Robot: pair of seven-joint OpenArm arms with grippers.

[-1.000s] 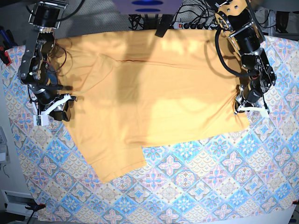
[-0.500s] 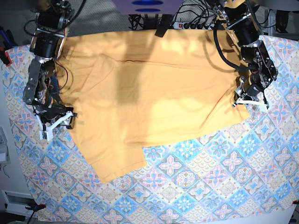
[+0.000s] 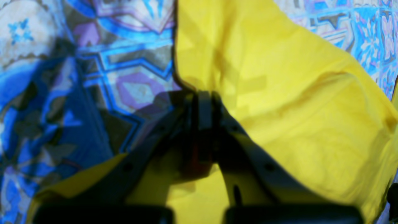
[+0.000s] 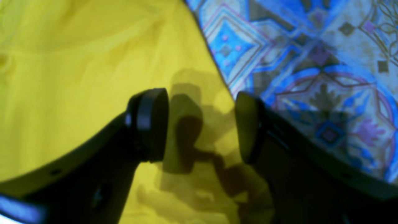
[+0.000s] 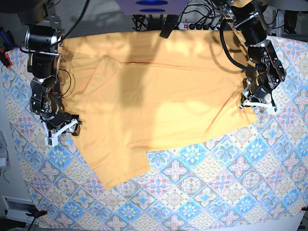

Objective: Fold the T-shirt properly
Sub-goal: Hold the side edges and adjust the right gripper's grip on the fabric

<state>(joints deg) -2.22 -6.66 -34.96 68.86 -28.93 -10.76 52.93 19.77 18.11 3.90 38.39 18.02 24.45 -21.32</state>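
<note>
Both arms stationed at opposite edges of the shirt, ready for a fold.

The plain pale yellow-orange soft fabric T-shirt lies spread flat on the blue-pink-beige tile-patterned cloth covering the worktop. The left pincer is clenched on the shirt's edge, seemingly so that side can be lifted. The right pincer stands released, its jaws straddling the opposite edge over fabric and patterned cloth, probably lined up to pinch there.
</note>
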